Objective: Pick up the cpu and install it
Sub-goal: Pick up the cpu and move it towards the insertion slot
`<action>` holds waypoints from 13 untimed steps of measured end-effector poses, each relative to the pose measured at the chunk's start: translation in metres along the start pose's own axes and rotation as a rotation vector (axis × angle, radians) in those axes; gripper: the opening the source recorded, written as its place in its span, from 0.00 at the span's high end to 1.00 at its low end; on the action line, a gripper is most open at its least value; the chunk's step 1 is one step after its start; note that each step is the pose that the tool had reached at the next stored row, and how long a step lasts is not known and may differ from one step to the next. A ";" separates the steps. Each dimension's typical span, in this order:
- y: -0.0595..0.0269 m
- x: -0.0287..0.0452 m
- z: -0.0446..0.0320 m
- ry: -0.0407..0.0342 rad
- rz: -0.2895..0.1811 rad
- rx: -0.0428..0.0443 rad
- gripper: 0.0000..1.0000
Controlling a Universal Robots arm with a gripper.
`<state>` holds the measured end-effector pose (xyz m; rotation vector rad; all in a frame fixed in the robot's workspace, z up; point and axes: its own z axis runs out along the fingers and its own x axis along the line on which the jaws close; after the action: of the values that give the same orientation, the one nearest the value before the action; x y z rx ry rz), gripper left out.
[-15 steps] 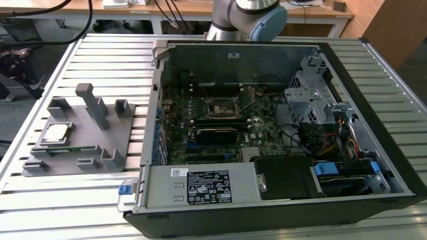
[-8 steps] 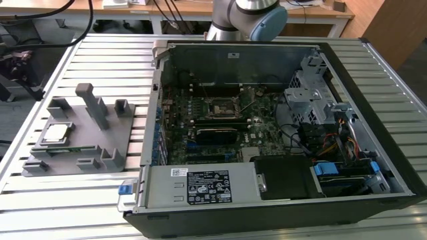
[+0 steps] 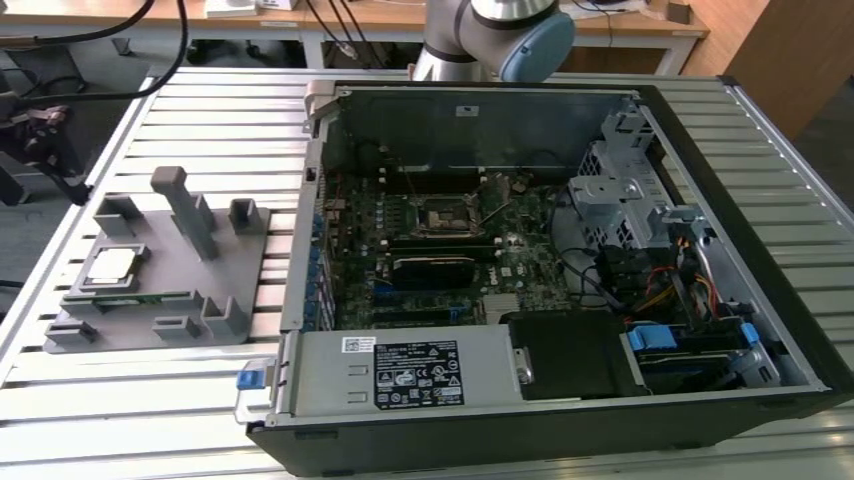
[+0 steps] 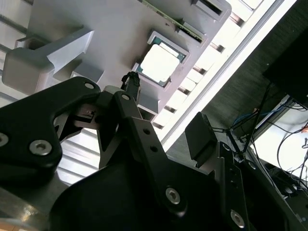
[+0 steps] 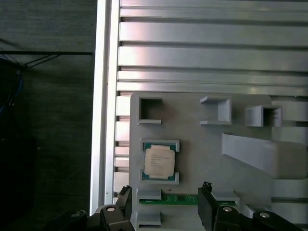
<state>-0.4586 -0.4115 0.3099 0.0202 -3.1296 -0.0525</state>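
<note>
The cpu (image 3: 111, 265) lies flat in its recess on a grey holder plate (image 3: 167, 275). The plate rests on the slatted tabletop (image 3: 200, 120) at the exterior view's left, beside the open computer case (image 3: 507, 130). A green memory stick (image 3: 134, 297) sits in a slot just beside the cpu, on its near side. In the first wrist view the pincer (image 5: 165, 207) hangs over the plate, jaws wide with nothing held, above the memory stick and apart from the cpu. The black socket (image 3: 441, 215) on the case's board lies well apart from the cpu.
</note>
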 end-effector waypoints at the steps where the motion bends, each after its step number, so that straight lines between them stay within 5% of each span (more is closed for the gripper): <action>1: 0.0000 0.0000 0.0005 0.0000 0.000 0.0001 0.35; 13: -0.0002 -0.0001 0.0070 0.0001 -0.004 0.0003 0.35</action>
<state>-0.4586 -0.4115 0.3029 0.0260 -3.1295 -0.0521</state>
